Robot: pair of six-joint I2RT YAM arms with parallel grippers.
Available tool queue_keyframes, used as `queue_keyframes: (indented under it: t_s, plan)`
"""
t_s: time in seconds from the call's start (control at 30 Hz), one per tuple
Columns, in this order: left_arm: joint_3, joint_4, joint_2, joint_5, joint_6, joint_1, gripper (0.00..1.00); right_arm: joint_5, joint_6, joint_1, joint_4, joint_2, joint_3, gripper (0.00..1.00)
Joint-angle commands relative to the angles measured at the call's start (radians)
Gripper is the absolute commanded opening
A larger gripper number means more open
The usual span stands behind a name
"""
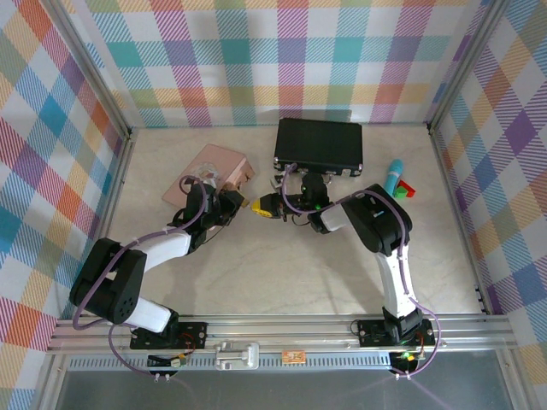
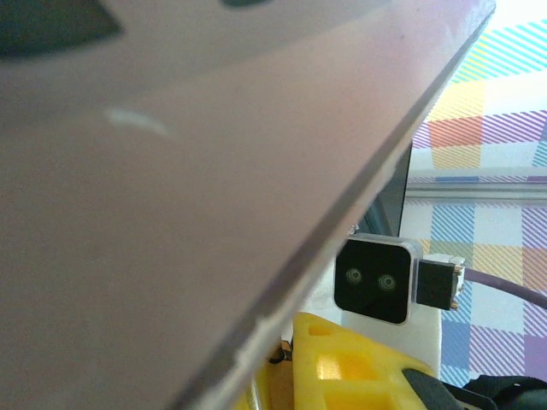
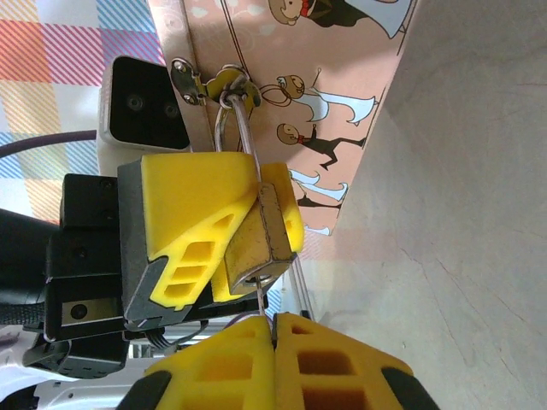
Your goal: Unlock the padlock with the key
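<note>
The padlock, small and brass, hangs by its thin shackle from the clasp of a pink tin. My left gripper is shut on the padlock, its yellow fingers on either side of the body. Just below, my right gripper is shut on the key. The thin blade of the key runs up into the keyhole in the padlock's underside. In the top view the left gripper and right gripper meet tip to tip beside the pink tin.
A black case lies just behind the grippers. A blue tool and a red and green block sit at the right. The pink tin's lid looms close in the left wrist view, with the right arm's camera beyond it.
</note>
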Motion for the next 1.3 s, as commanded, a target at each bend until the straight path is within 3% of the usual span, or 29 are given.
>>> queue_keyframes:
  t_s: [0.0,0.1,0.23,0.3,0.47,0.6,0.93,1.1,1.27]
  plan:
    - [0.028,0.156,-0.001,0.263,-0.017,-0.078,0.0,0.13,-0.149,0.002,-0.167,-0.051,0.015,0.0]
    - [0.032,0.141,0.009,0.26,-0.009,-0.078,0.0,0.151,-0.065,0.001,-0.185,-0.048,0.018,0.0]
    - [0.034,0.084,-0.005,0.244,0.05,-0.078,0.0,0.143,0.255,-0.001,0.145,0.028,0.022,0.0]
    - [0.033,0.087,-0.008,0.246,0.051,-0.078,0.0,0.156,0.337,-0.001,0.22,0.039,0.017,0.0]
    - [0.029,0.097,-0.01,0.242,0.046,-0.079,0.0,0.18,0.436,-0.001,0.19,0.004,-0.018,0.0]
    - [0.027,0.161,0.014,0.255,-0.012,-0.081,0.0,0.224,0.618,0.005,0.342,0.041,-0.02,0.0]
    - [0.045,0.172,-0.005,0.226,-0.149,-0.101,0.0,0.195,0.44,0.006,0.293,0.06,0.012,0.0]
    - [0.053,0.156,-0.022,0.235,-0.147,-0.101,0.0,0.164,0.35,0.001,0.311,0.079,0.026,0.0]
    - [0.059,0.149,-0.031,0.258,-0.125,-0.101,0.0,0.138,0.255,-0.003,0.221,0.067,0.036,0.0]
